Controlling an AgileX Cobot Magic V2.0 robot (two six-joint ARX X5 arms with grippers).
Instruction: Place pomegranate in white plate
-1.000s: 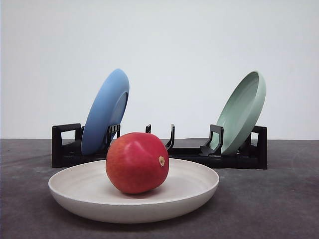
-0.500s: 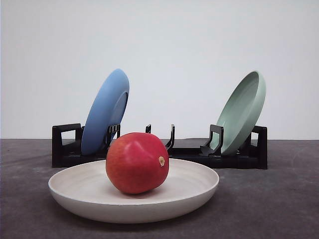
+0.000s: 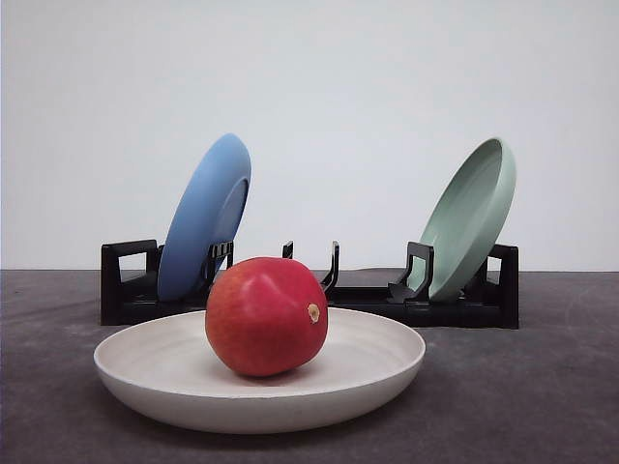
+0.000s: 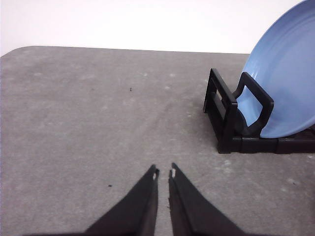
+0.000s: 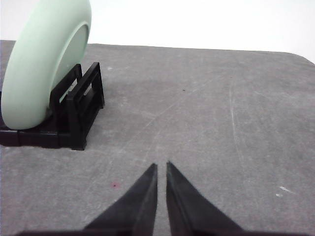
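On the grey table (image 3: 542,406), close to the front camera, we saw the white plate (image 3: 164,372) standing flat on its foot. Inside the plate lay the pomegranate (image 3: 266,316), about at the plate's middle, with its small tan nub turned to the right side. The fruit was red and glossy and it touched the plate floor. Nothing was holding it.

Behind the plate stood the black rack (image 3: 124,280), running across the table. At the left end of the rack the blue plate (image 3: 205,215) leaned on its edge, tilted to the right at the top. At the right end the pale green plate (image 3: 472,217) leaned in the same way, with its hollow side turned to the left. The middle slots of the rack held no plate.

From the left wrist camera we saw the left gripper (image 4: 163,173) over bare table, its two dark fingers brought nearly together with only a thin slit between the tips and nothing between them. The blue plate (image 4: 288,83) and the rack end (image 4: 231,118) were well apart from it.

From the right wrist camera the right gripper (image 5: 161,167) looked the same: fingers closed nearly to touching, grasping nothing, above bare table. The pale green plate (image 5: 44,69) stood in the rack (image 5: 81,105), well apart from it.
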